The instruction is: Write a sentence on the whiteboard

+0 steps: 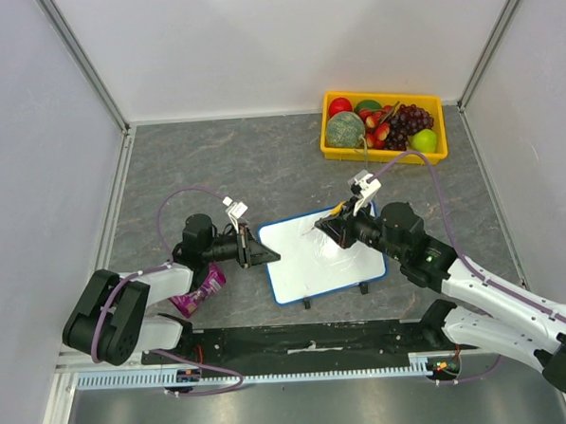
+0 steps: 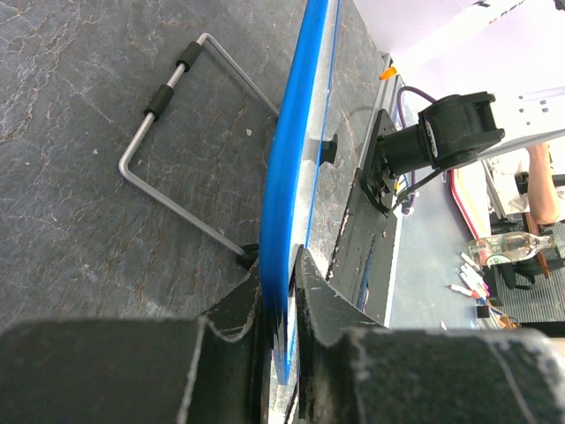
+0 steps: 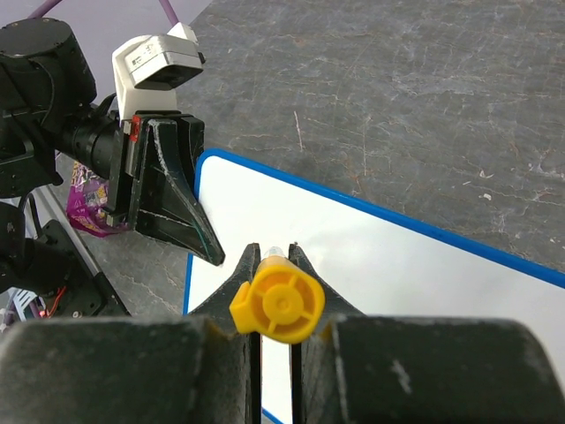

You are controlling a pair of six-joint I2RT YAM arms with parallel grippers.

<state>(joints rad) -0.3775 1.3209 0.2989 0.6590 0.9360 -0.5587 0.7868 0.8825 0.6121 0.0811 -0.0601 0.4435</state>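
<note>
The whiteboard [image 1: 310, 268] lies mid-table, white with a blue frame [image 2: 287, 177] and tilted up on a wire stand [image 2: 177, 150]. My left gripper [image 1: 271, 257] is shut on its left edge, one finger on each side of the frame [image 2: 281, 256]. My right gripper [image 1: 324, 227] hovers over the board's upper left part and is shut on a marker [image 3: 277, 305], whose yellow-orange end faces the camera. The marker's tip is hidden behind the fingers [image 3: 272, 252]. The sentence is out of view: the white face [image 3: 397, 283] shows no lettering.
A yellow tray [image 1: 356, 154] of fruit stands at the back right. A purple packet [image 1: 200, 290] lies beside the left arm, near the front edge. The board's small black feet [image 1: 307, 304] point toward the arm bases.
</note>
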